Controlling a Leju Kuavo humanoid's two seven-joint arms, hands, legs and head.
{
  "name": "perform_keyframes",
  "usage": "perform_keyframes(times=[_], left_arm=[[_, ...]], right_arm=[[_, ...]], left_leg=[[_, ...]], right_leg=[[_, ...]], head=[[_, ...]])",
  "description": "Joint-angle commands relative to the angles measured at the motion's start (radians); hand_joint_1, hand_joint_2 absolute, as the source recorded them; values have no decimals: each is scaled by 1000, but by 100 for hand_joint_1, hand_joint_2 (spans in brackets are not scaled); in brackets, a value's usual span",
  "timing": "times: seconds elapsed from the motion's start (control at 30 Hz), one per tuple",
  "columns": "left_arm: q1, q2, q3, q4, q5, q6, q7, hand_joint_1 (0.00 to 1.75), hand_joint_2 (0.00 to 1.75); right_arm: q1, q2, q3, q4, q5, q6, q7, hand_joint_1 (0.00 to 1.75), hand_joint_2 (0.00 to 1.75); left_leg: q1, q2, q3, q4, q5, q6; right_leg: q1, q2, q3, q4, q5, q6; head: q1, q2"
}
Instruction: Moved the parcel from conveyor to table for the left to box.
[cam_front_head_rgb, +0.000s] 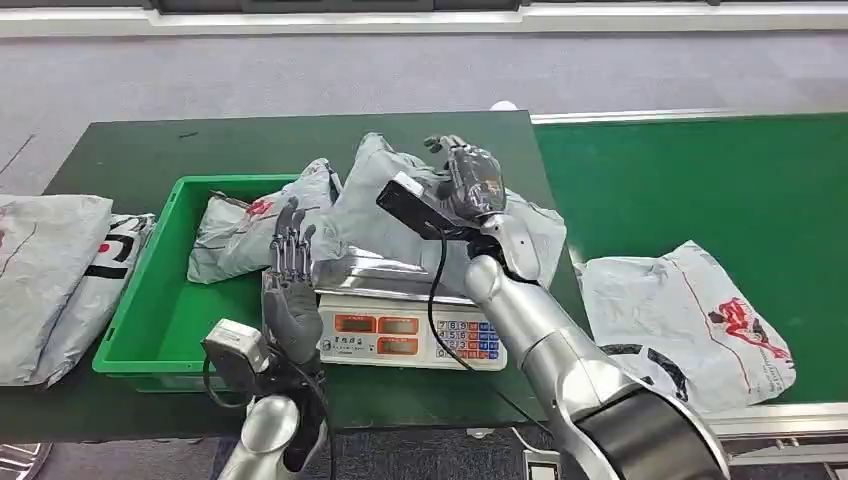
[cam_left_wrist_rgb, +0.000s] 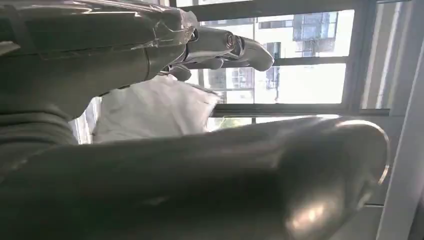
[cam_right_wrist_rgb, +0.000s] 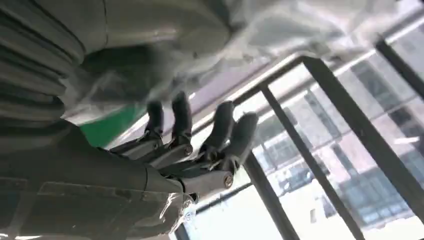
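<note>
In the frame's centre the grey parcel (cam_front_head_rgb: 400, 215) lies on the scale (cam_front_head_rgb: 405, 320) on the table (cam_front_head_rgb: 130, 150), under the right hand (cam_front_head_rgb: 465, 180), whose grasp cannot be told, while the released left hand (cam_front_head_rgb: 290, 290) waits just lower left, fingers apart.

head view high, wrist views upturned

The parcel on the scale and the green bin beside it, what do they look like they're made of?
The parcel looks like a soft grey plastic mailer: it is crumpled and creased, with a slight sheen. The green bin looks like rigid moulded plastic, with straight walls, an even rim and a smooth, faintly glossy colour. The scale has a shiny metal-looking pan.
</note>
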Motion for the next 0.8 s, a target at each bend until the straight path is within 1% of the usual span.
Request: perform_keyframes(times=[0.03, 0.07, 0.1, 0.17, 0.2, 0.3, 0.4, 0.47, 0.5, 0.53, 0.57, 0.7, 0.73, 0.77, 0.8], left_arm=[[-43, -2, 9, 51, -19, -4, 8, 0, 0], [-45, -5, 7, 53, -22, -2, 10, 0, 0], [-46, -10, 10, 57, -24, 7, 15, 0, 0], [-50, -13, 13, 62, -25, 13, 18, 0, 0], [-51, -17, 15, 65, -26, 17, 20, 0, 0], [-51, -32, 27, 64, -48, 70, 33, 0, 0], [-49, -37, 29, 60, -52, 95, 35, 0, 0], [-50, -38, 28, 61, -50, 118, 42, 0, 0], [-49, -39, 30, 61, -40, 147, 39, 0, 0], [-49, -35, 24, 64, -42, 177, 32, 0, 0], [-59, -24, 13, 77, -56, 206, 46, 0, 0], [-59, -24, 13, 77, -56, 206, 46, 0, 0], [-75, -17, 10, 98, -49, 192, 76, 0, 0], [-87, -7, 5, 113, -64, 191, 82, 0, 0], [-95, 1, -1, 128, -99, 207, 95, 0, 0]], right_arm=[[-5, -50, -17, -26, 174, -95, 34, 0, 0], [19, -52, -64, -80, 261, -95, 41, 0, 0], [28, -47, -99, -99, 306, -95, 34, 0, 0], [37, -45, -130, -117, 361, -95, 28, 0, 0], [44, -43, -145, -132, 397, -95, 34, 0, 0], [58, -37, -198, -151, 427, -95, 15, 0, 0], [67, -34, -219, -172, 442, -95, 1, 0, 0], [75, -24, -264, -195, 425, -95, -43, 0, 0], [84, -7, -319, -219, 388, -95, -106, 0, 0], [97, 18, -395, -251, 315, -95, -208, 0, 0], [111, 22, -418, -284, 138, -95, -339, 0, 0], [111, 22, -418, -284, 138, -95, -339, 0, 0], [163, 22, -405, -410, -20, -95, -442, 0, 0], [222, 22, -316, -504, -255, -95, -525, 0, 0], [275, 22, -257, -600, -332, -95, -525, 0, 0]], left_leg=[[0, -3, 2, -2, 1, 0], [0, -3, 3, -2, 1, 0], [0, -3, 1, -1, 1, 0], [1, -4, 3, -3, 1, 0], [1, -3, 2, -2, 1, 0], [1, -5, 3, -3, 1, 0], [0, -2, 1, -1, 0, 0], [0, -3, 2, -2, 1, 0], [0, -2, 2, -2, 0, 0], [0, -2, 1, -1, 0, 0], [0, -2, 1, -1, 1, 0], [0, -2, 1, -1, 0, 0], [0, -2, 2, -2, 0, 0], [0, -2, 1, -1, 0, 0], [0, -3, 2, -2, 1, 0]], right_leg=[[0, -3, 3, -2, 0, -1], [1, -4, 4, -2, 0, -1], [1, -4, 2, -1, 0, 0], [1, -5, 5, -4, 0, -1], [1, -3, 3, -2, 0, 0], [1, -4, 4, -4, 0, -1], [0, -2, 2, -1, 0, 0], [0, -3, 3, -2, 0, 0], [0, -2, 2, -2, 0, 0], [0, -2, 1, -1, 0, 0], [0, -2, 2, -1, 0, 0], [0, -2, 1, -1, 0, 0], [0, -2, 3, -2, 0, -1], [0, -2, 2, -1, 0, 0], [1, -3, 3, -2, 0, -1]], head=[[0, 0], [0, 0], [0, 0], [0, 0], [0, 0], [0, 0], [0, 0], [0, 0], [0, 0], [0, 0], [0, 0], [0, 0], [0, 0], [0, 0], [0, 0]])
